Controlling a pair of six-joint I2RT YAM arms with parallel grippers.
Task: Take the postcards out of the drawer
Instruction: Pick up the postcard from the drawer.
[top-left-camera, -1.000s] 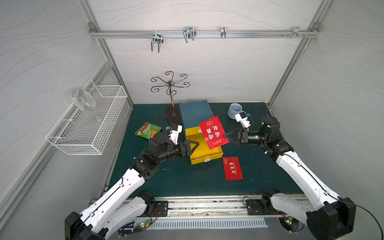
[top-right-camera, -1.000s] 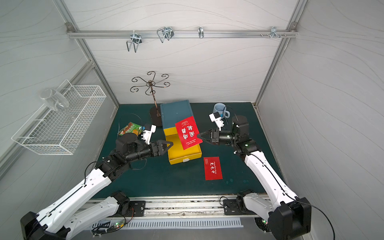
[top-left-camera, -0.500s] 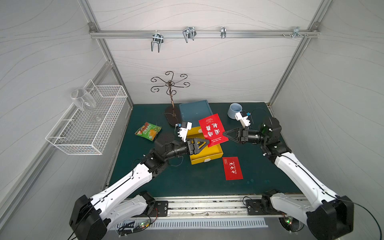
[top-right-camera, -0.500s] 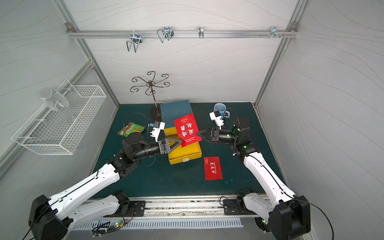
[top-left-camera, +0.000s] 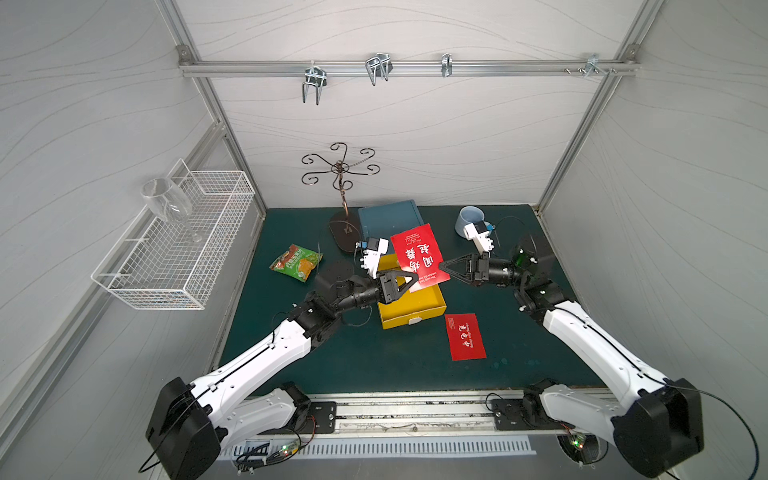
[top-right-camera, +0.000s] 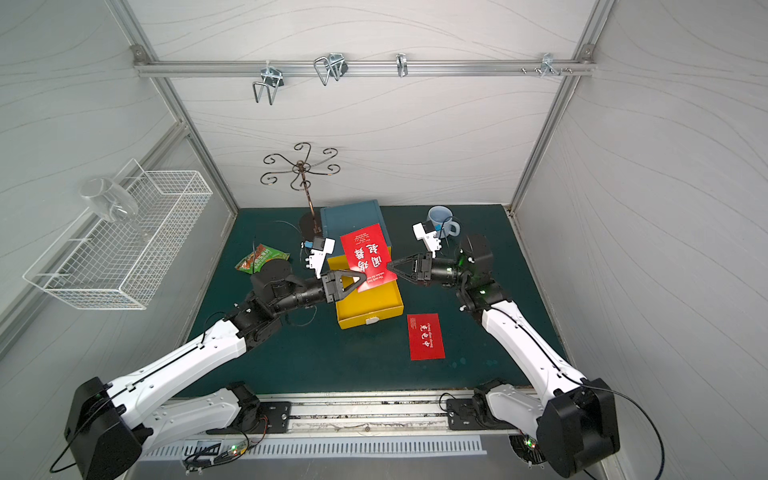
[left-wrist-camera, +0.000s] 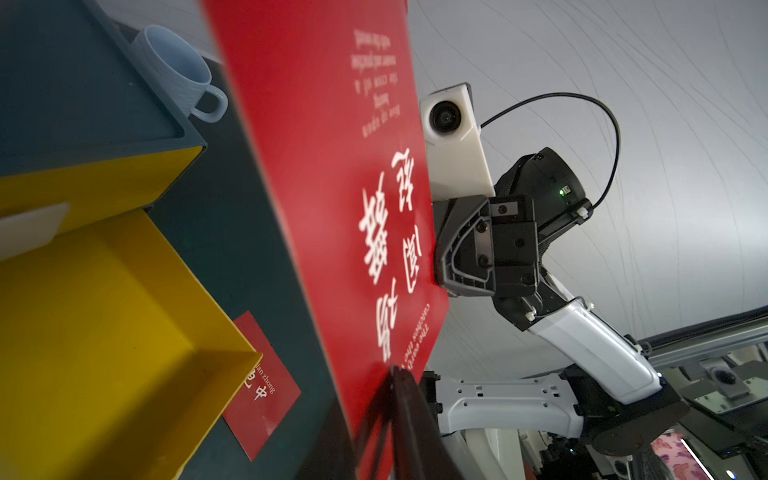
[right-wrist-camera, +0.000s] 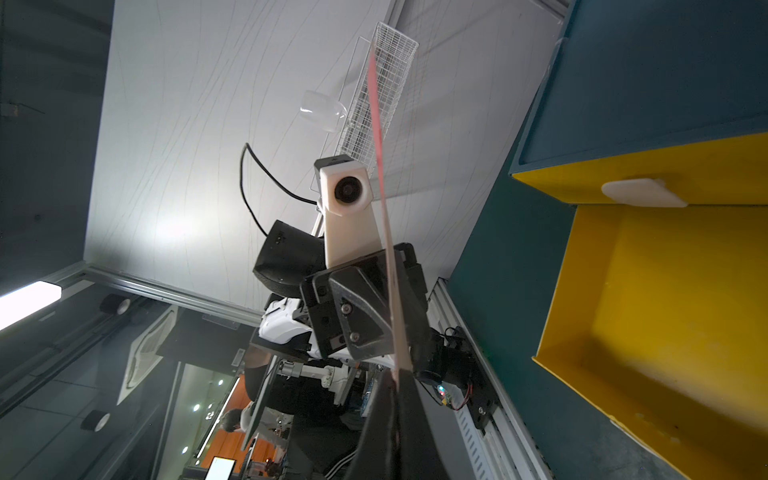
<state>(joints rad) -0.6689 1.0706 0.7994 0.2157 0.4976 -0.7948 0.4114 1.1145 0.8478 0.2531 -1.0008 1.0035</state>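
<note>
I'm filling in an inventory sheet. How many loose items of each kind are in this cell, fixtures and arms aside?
Red postcards: 2 (one held aloft, one lying flat)
Snack packet: 1
Mug: 1
Wine glass: 1
Drawer unit: 1
Metal hook stand: 1
Total: 7

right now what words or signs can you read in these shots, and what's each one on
"闻鸡起舞", as far as it can be made out: large white characters on the held red postcard; its small Latin lines are too blurred to read.
"充电中", with "...ian zhong" beside it: red postcard on the mat.
Snack packet: print too small to read.
</note>
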